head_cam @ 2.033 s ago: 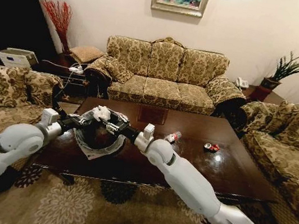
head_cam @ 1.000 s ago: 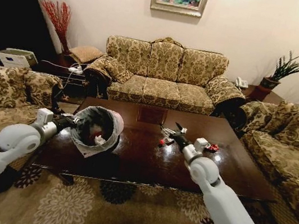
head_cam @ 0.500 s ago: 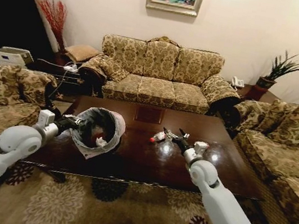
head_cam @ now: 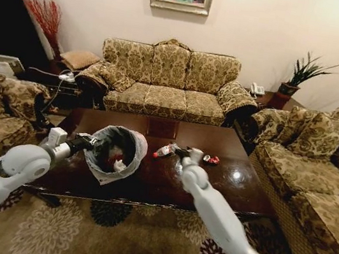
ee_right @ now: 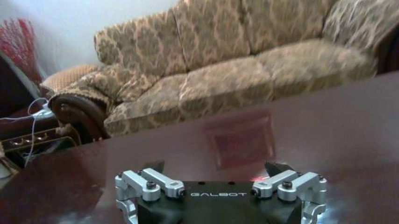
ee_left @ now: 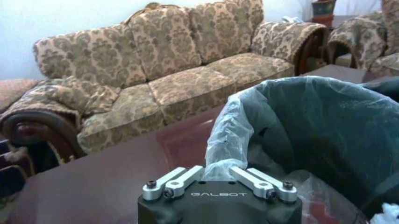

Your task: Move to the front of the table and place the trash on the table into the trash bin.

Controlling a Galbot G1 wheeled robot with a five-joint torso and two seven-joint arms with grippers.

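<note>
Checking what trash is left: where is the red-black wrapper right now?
In the head view the red-black wrapper lies on the table, right of centre, just right of the right gripper and the bottle.

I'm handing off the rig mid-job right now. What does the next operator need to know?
Left gripper: shut on the liner rim of the trash bin, holding it tilted over the left part of the table.
Right gripper: open, low over the table's middle, next to the bottle, which is not gripped.
Wrapper: on the table, just right of that gripper.
Done: red and white pieces lie inside the bin.
Left: bottle and wrapper into the bin.
</note>
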